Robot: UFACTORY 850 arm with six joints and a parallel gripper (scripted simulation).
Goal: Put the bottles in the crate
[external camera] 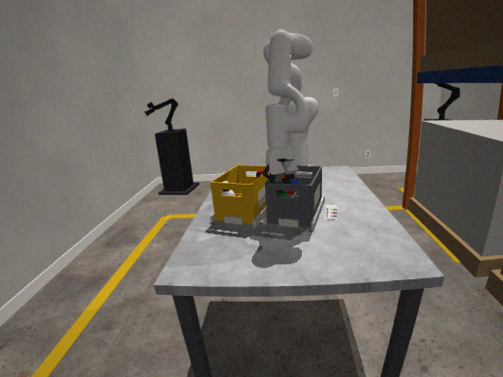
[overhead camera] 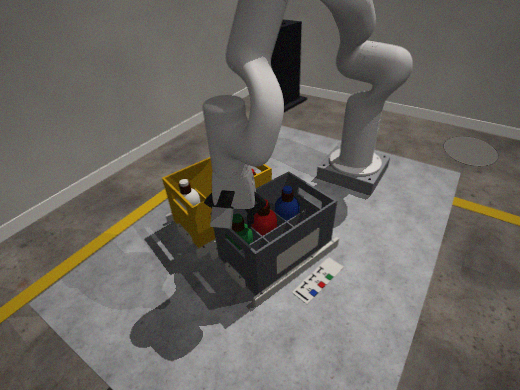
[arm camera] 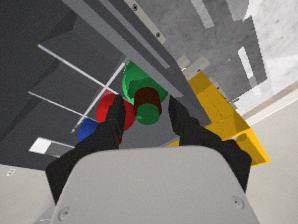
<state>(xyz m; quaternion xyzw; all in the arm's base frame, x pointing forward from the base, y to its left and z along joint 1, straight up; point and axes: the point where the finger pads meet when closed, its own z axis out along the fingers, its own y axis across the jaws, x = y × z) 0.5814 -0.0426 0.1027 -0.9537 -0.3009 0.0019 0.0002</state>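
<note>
The dark grey crate (overhead camera: 280,227) holds three upright bottles in a row: a green-label bottle (overhead camera: 243,230) at the near end, a red-label bottle (overhead camera: 264,219) and a blue-label bottle (overhead camera: 287,203). My gripper (arm camera: 146,102) is open just above the green bottle (arm camera: 142,95), with its fingers apart on either side of the dark cap and gaps on both sides. The yellow crate (overhead camera: 200,197) stands beside the grey one and holds a white-label bottle (overhead camera: 188,193); the arm hides most of its inside. The pick list (overhead camera: 318,280) lies on the table beside the grey crate.
The arm's base (overhead camera: 354,169) stands behind the grey crate. The two crates stand side by side on the table (external camera: 300,232). A black pedestal with a small arm (external camera: 173,155) stands on the floor by the wall.
</note>
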